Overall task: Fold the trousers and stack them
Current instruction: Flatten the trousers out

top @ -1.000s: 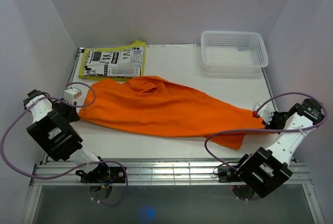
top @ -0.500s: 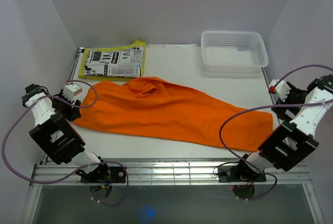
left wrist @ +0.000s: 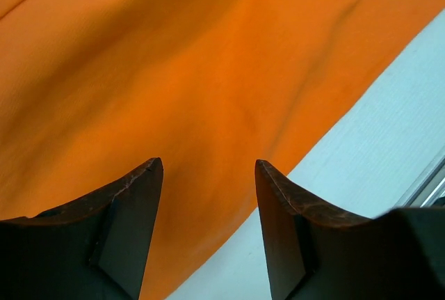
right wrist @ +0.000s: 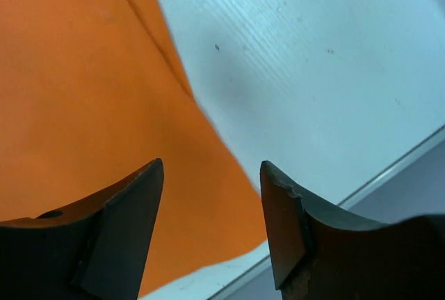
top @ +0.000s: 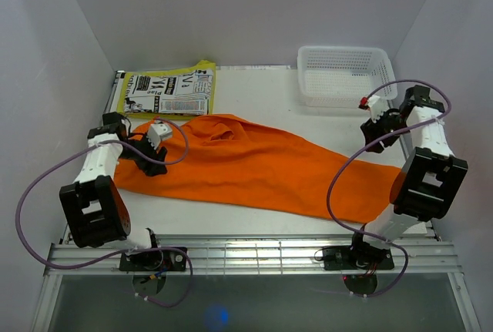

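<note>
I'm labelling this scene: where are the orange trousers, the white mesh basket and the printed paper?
orange trousers (top: 254, 166), top view, middle of the cloth.
white mesh basket (top: 343, 95), top view, near wall.
printed paper (top: 169, 93), top view, printed middle.

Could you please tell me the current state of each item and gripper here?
trousers: laid out long on the table, not gripped.
left gripper: fingers open, empty, over the trousers.
right gripper: fingers open, empty, over the trousers' edge.
basket: upright, empty.
printed paper: lying flat.
</note>
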`<move>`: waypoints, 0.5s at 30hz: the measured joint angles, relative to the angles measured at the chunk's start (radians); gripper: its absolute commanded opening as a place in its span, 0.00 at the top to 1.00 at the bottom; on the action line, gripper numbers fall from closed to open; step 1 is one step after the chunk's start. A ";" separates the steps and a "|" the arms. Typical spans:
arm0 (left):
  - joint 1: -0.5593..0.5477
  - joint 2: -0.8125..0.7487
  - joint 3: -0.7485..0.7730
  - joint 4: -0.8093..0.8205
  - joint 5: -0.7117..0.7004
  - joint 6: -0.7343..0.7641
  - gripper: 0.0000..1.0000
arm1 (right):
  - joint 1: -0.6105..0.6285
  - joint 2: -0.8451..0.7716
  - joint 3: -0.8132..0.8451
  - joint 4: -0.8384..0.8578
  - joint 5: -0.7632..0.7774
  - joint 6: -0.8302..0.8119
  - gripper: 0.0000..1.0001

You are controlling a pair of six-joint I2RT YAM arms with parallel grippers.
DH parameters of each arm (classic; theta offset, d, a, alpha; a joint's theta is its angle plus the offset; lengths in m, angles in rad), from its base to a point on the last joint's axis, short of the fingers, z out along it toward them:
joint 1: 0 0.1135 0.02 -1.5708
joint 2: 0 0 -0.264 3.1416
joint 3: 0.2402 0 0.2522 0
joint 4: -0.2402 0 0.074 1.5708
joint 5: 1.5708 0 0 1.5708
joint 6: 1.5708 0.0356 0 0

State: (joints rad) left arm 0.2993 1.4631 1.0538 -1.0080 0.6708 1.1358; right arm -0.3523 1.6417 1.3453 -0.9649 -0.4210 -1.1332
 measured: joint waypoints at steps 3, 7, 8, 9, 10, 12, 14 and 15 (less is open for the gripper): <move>-0.113 -0.039 -0.062 0.041 0.001 -0.053 0.34 | 0.060 0.052 -0.002 0.085 0.011 0.092 0.41; -0.318 -0.100 -0.132 0.128 -0.014 -0.154 0.34 | 0.125 0.122 -0.001 0.153 0.013 0.190 0.41; -0.380 -0.112 -0.136 0.151 -0.023 -0.179 0.33 | 0.145 0.133 0.000 0.163 0.010 0.212 0.41; -0.440 -0.120 -0.136 0.179 -0.029 -0.204 0.32 | 0.166 0.140 0.000 0.169 0.010 0.230 0.41; -0.502 -0.125 -0.136 0.207 -0.034 -0.229 0.32 | 0.186 0.142 0.000 0.175 0.009 0.244 0.41; -0.624 -0.126 -0.129 0.255 -0.053 -0.278 0.30 | 0.229 0.142 0.001 0.183 0.010 0.268 0.41; -0.751 -0.111 -0.111 0.290 -0.077 -0.324 0.30 | 0.257 0.142 0.003 0.182 0.019 0.272 0.40; -0.795 -0.098 -0.100 0.306 -0.089 -0.341 0.30 | 0.262 0.142 0.004 0.177 0.028 0.270 0.38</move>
State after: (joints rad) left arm -0.4957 1.3647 0.9535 -0.7025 0.5816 0.7952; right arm -0.0906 1.7832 1.3491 -0.7883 -0.3927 -0.8631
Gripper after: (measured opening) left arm 0.696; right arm 0.592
